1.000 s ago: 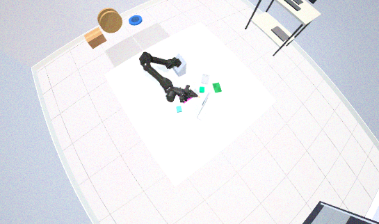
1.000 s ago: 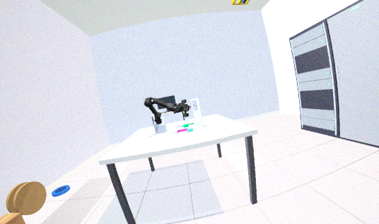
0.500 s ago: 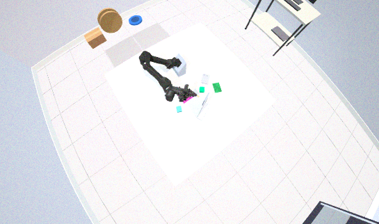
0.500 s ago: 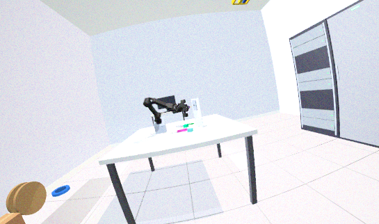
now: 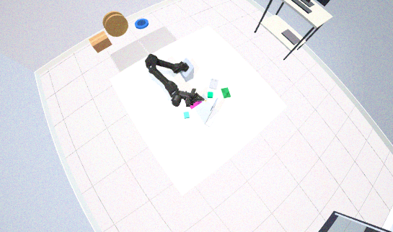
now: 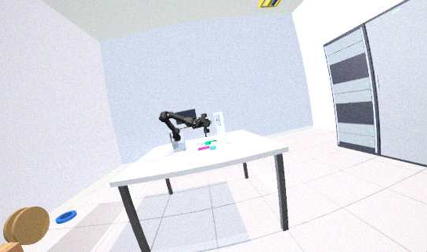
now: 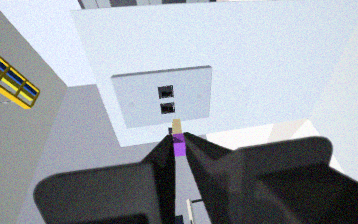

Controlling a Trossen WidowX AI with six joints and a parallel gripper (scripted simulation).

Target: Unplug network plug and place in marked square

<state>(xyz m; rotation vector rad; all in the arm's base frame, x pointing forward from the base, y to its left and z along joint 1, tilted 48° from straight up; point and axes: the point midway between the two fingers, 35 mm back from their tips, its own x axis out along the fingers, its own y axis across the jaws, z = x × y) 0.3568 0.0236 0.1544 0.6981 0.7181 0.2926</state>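
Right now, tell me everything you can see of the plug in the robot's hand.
The small network plug has a purple block-shaped body with a tan piece at its front, both smooth and plastic-looking. The black hand is shut on its sides. It points towards the pale upright panel, out of the sockets there. I cannot make out its thin tab.

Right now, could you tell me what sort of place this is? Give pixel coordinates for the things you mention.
Probably a robotics lab or server room: a black arm (image 5: 162, 78) (image 6: 186, 118) on a white table (image 5: 177, 158) (image 6: 200, 166), a panel with sockets (image 7: 166, 92), and a tall rack-like cabinet (image 6: 351, 88).
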